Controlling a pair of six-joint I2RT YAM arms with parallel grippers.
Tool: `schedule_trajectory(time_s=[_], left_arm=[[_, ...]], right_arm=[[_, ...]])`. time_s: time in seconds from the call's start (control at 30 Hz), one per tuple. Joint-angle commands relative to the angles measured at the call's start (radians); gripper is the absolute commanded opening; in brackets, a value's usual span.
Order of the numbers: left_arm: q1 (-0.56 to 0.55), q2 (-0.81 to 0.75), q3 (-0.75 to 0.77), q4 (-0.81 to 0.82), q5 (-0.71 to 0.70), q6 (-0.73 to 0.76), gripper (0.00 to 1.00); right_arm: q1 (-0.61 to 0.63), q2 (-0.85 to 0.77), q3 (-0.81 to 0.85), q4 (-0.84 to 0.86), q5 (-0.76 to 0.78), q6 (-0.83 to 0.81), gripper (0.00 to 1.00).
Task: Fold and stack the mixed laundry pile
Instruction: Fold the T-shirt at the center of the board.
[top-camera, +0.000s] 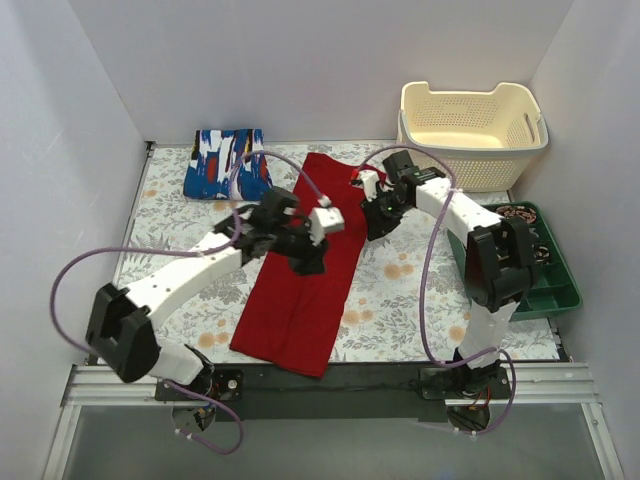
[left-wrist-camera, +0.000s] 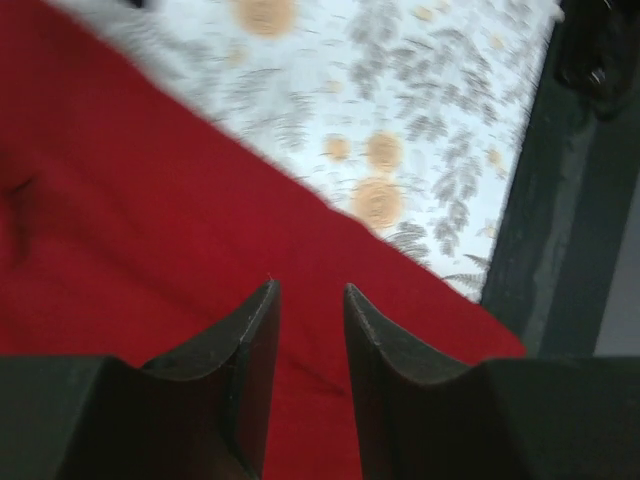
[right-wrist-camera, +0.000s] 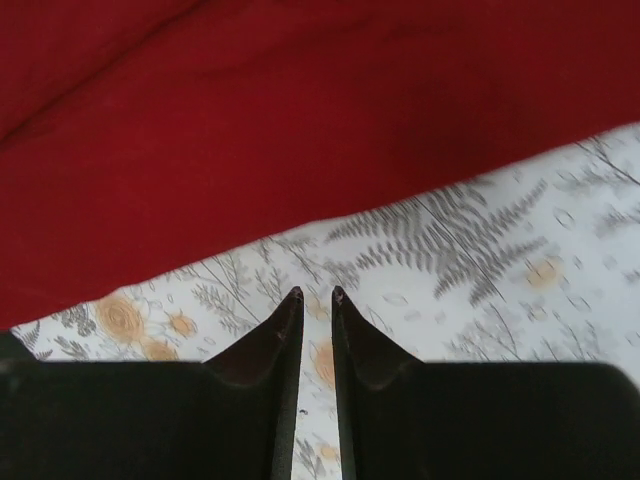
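deep red garment (top-camera: 300, 300) lies flat, a long strip mid-frame, blue printed garment (top-camera: 225, 165) folded upper left; left gripper (left-wrist-camera: 308, 288) and right gripper (right-wrist-camera: 317, 292) slightly parted, empty.

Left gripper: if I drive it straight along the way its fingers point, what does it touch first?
The red garment: the left gripper points onto it with nothing between. The gap to the cloth is unclear.
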Motion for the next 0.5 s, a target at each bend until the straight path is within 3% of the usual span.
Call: schedule_trajectory(time_s=[0.0,0.27,0.47], left_arm=[[0.207,-0.177,-0.109,-0.034,0.099,-0.002,0.29],[0.457,-0.262,-0.213,-0.048,0.12,-0.022,0.28],[0.476,-0.315,-0.299,0.004,0.142,-0.054,0.29]], right_arm=[[0.074,0.085,0.027,0.113,-0.02,0.081,0.22],[0.111,0.309,0.157,0.122,0.068,0.109,0.19],[0.082,0.473,0.379,0.119,0.287,0.051,0.17]])
